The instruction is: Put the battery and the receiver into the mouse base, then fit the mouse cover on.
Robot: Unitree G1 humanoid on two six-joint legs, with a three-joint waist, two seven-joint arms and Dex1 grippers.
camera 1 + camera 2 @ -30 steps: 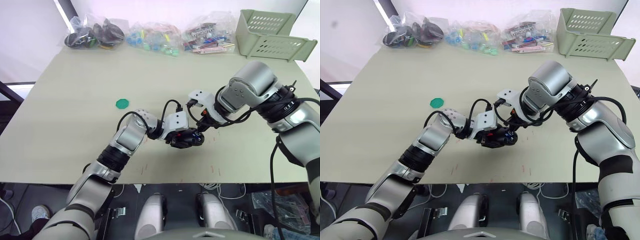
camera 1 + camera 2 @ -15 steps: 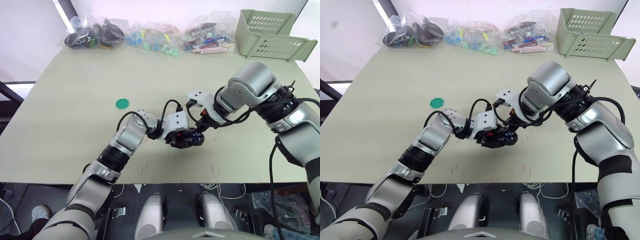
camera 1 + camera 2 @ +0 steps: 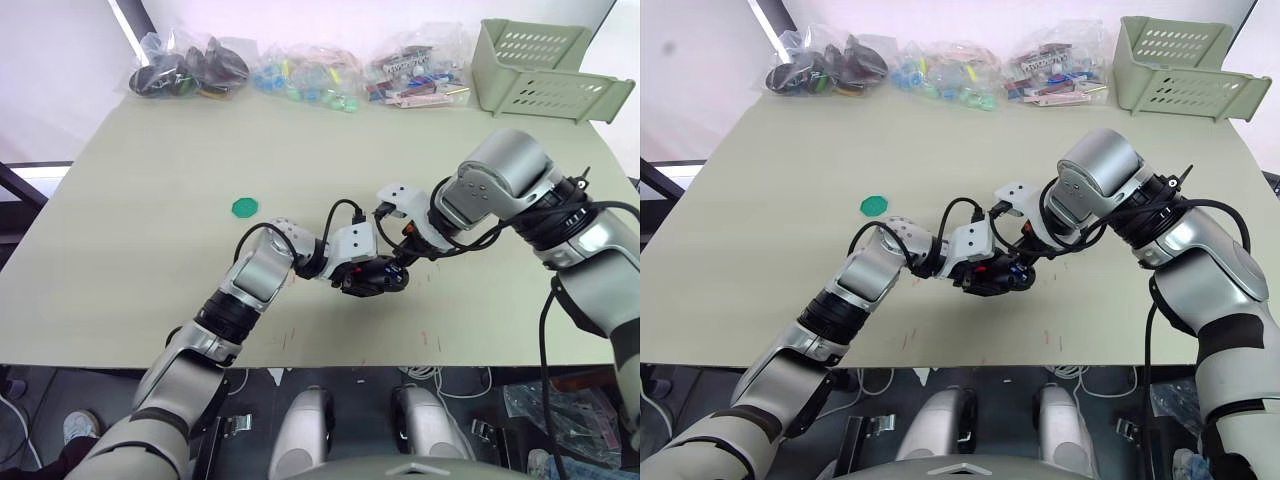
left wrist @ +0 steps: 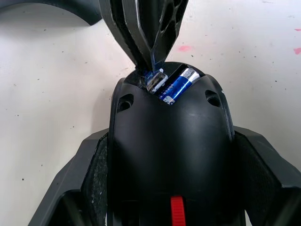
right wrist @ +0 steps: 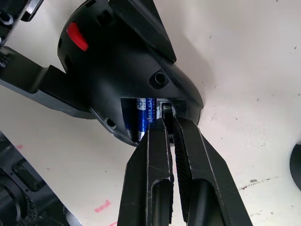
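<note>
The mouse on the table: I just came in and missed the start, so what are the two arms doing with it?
The left gripper holds the mouse base steady on the table, its fingers clamped on both sides. The battery already lies in its bay. The right gripper, fingers pinched on the small receiver, is pressing it into the slot beside the battery. The cover is not on yet.

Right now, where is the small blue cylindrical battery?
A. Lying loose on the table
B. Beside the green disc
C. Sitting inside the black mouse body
C: the small blue cylindrical battery lies in the open compartment of the black mouse body, which the left hand holds at both sides.
</note>
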